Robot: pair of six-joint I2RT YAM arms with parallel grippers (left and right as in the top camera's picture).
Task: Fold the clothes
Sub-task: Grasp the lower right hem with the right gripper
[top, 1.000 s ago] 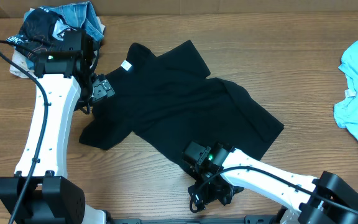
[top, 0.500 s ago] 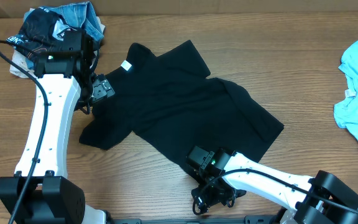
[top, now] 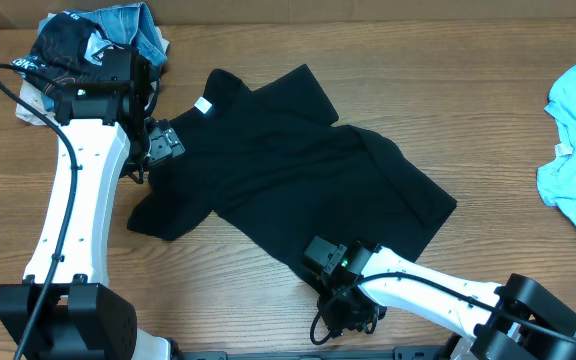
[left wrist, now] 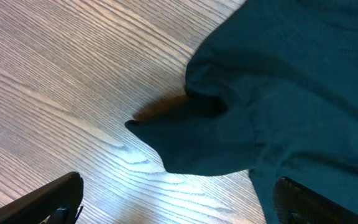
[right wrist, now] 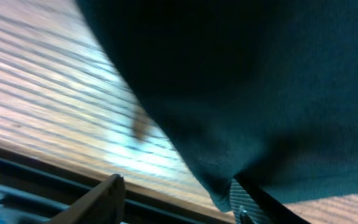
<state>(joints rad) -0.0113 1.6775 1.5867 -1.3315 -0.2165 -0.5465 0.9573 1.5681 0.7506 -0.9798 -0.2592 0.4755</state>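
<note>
While the left gripper [left wrist: 179, 205] hung wide open, the right gripper [right wrist: 178, 199] had its fingers apart around the edge of the black shirt [top: 288, 165].

The right arm [top: 418, 290] has drawn its wrist end a little back from where it was, toward the near edge of the worktop [top: 488, 130]; the dark cable loop below it has shifted along with it; the right jaws have narrowed from fully spread to roughly half apart; they now stand at the lower hem of the black shirt [top: 298, 170], whose corner lies just beside one finger [right wrist: 247, 202], with bare wood across the rest of the gap.
</note>
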